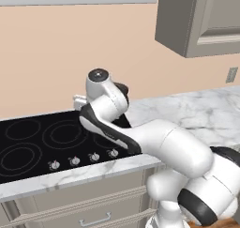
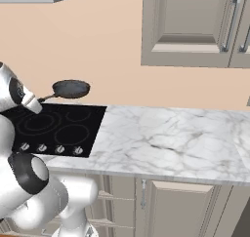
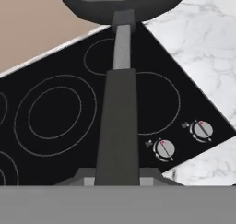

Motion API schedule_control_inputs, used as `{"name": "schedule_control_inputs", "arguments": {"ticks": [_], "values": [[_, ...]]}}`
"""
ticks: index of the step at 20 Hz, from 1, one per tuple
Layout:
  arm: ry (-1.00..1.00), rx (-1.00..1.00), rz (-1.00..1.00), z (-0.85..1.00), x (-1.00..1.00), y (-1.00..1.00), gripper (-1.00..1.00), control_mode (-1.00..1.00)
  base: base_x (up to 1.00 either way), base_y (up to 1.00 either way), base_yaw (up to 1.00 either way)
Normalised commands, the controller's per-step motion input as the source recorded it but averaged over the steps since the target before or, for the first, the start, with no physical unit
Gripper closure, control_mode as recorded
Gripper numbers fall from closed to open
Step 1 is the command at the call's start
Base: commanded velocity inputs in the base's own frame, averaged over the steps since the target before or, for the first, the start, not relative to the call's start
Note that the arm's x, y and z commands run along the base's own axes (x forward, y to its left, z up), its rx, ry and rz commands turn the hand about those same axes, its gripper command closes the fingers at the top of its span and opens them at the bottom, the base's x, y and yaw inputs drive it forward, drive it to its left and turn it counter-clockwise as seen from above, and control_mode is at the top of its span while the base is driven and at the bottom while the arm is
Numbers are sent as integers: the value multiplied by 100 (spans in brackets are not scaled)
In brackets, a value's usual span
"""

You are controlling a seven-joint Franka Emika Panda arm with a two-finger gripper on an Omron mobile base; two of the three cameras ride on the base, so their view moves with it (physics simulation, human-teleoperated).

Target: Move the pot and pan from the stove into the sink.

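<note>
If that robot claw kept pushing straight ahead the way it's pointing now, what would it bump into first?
Probably nothing new: the gripper is shut on the long dark handle of the small round dark-grey pan, held above the flat black glass cooktop. Beyond lies the peach wall; depth is unclear.

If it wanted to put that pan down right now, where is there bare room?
The marble counter right of the stove is bare up to the wall. The stove's burner rings lie bare too, beneath the lifted pan. The stove's front edge is tighter, with the knobs and the arm.
</note>
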Motion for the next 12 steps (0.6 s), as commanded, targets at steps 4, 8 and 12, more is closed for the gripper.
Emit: {"name": "schedule_control_inputs", "arguments": {"ticks": [4,8,12], "values": [[-15,0,6,31,-93,-5,100,-100,0,0,0],[-16,0,9,25,-96,-14,100,-100,0,0,0],[-13,0,9,26,-99,-21,100,-100,0,0,0]]}}
